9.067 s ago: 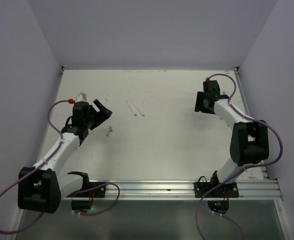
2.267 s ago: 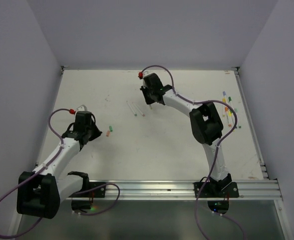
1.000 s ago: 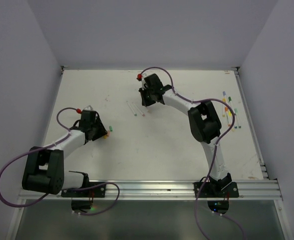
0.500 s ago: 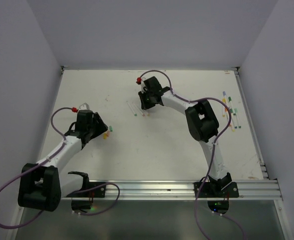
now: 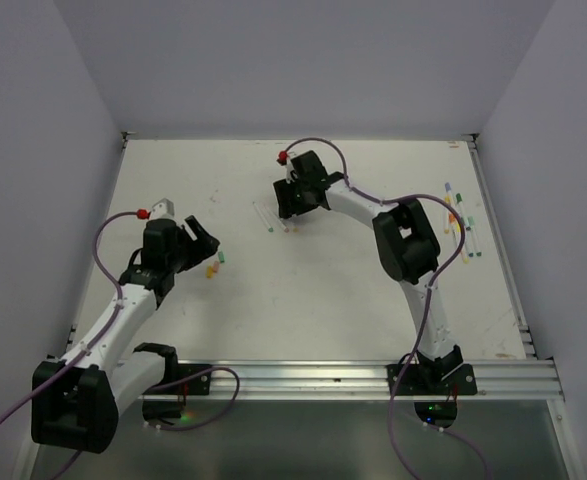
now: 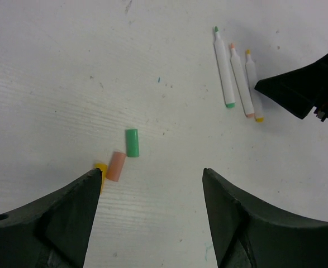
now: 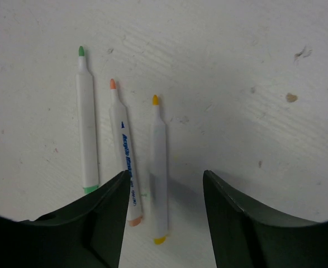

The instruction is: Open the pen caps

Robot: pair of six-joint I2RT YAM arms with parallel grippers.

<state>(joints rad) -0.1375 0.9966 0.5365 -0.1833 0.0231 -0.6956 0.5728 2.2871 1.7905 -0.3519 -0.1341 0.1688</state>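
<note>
Both grippers have opened since a second ago, and your left arm has drawn back from the caps.
Your left gripper (image 6: 152,178) stands spread and empty above the table (image 5: 323,290), with the green cap (image 6: 132,143), orange cap (image 6: 116,166) and yellow cap (image 6: 101,167) lying close together by its left finger, the yellow one partly hidden. Your right gripper (image 7: 165,177) is released too, straddling the uncapped yellow pen (image 7: 159,162), which lies beside the orange pen (image 7: 124,162) and green pen (image 7: 87,123). More pens (image 5: 458,225) lie at the right edge.
</note>
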